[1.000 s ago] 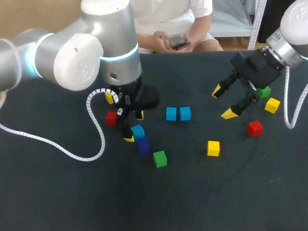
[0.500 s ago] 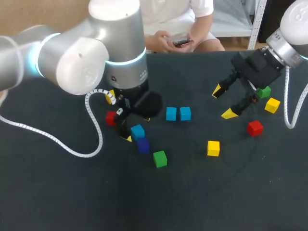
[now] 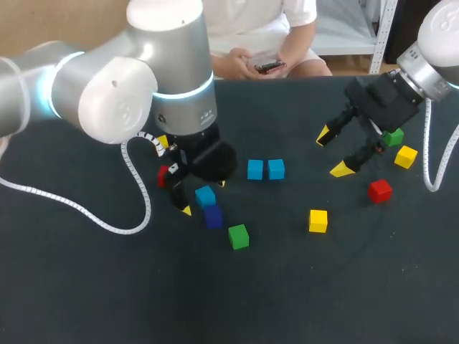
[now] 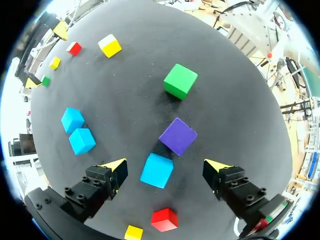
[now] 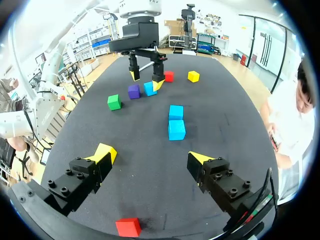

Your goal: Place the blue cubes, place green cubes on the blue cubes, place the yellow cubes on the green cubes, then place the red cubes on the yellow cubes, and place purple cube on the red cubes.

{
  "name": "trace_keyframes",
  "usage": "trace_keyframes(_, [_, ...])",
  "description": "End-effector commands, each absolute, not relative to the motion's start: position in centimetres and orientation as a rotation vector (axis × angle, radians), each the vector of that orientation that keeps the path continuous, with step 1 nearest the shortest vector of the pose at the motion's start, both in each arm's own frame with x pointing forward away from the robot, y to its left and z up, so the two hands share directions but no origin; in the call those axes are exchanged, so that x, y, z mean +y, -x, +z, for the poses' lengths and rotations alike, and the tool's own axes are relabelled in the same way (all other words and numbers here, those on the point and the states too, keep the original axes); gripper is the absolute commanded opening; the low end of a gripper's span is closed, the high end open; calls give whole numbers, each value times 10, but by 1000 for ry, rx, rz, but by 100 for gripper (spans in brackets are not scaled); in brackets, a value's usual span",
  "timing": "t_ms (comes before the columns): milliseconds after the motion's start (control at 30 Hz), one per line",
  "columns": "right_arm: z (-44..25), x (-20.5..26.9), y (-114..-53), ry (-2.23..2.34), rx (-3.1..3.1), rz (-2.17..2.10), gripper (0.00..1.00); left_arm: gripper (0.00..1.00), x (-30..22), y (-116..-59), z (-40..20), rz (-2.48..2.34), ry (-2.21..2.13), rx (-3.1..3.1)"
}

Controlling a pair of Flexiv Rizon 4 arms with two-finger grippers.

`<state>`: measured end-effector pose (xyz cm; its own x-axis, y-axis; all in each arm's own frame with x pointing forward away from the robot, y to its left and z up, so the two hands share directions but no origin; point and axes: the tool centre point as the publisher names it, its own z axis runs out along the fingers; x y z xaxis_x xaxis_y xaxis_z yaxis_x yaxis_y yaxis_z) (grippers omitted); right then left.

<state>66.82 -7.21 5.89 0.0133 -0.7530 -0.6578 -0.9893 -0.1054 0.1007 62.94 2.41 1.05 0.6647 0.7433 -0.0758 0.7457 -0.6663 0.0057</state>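
My left gripper (image 3: 203, 197) (image 4: 166, 165) stands open over a lone blue cube (image 3: 205, 195) (image 4: 157, 170), one yellow tip on each side and neither touching it. A purple cube (image 3: 212, 216) (image 4: 178, 136) sits right against that cube, with a green cube (image 3: 238, 236) (image 4: 180, 81) just beyond. Two blue cubes (image 3: 265, 169) (image 5: 176, 121) lie side by side mid-table. My right gripper (image 3: 332, 152) (image 5: 151, 154) hangs open and empty at the right, above the table and short of the blue pair.
A red cube (image 3: 164, 174) and a yellow cube (image 3: 163, 142) lie partly hidden behind my left wrist. Another yellow cube (image 3: 318, 220) sits right of centre. A red cube (image 3: 379, 190), a yellow cube (image 3: 405, 156) and a green cube (image 3: 392, 137) lie near my right arm.
My left arm has shifted and turned slightly around the lone blue cube, its fingers staying open. The cubes and my right arm have not moved.
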Motion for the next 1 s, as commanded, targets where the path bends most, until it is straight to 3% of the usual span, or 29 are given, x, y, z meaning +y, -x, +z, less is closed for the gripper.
trace_keyframes(33, [59, -72, -668, 1907, 1781, 822, 100, 100, 25, -631, 7, -103, -2839, 1245])
trace_keyframes(300, [59, -72, -668, 1907, 1781, 822, 100, 99, 23, -636, 3, -93, -2871, 1237])
trace_keyframes(400, [59, -72, -668, 1907, 1781, 822, 100, 85, 22, -638, 1, -89, -2882, 1237])
trace_keyframes(467, [59, -72, -668, 1907, 1781, 822, 100, 64, 22, -640, 1, -82, -2894, 1237])
trace_keyframes(567, [59, -72, -668, 1907, 1781, 822, 100, 45, 21, -642, 0, -73, -2908, 1236])
trace_keyframes(700, [59, -72, -668, 1907, 1781, 822, 100, 46, 21, -643, 0, -71, -2914, 1240])
trace_keyframes(1000, [59, -72, -668, 1907, 1781, 822, 100, 29, 25, -640, 0, -67, -2913, 1275])
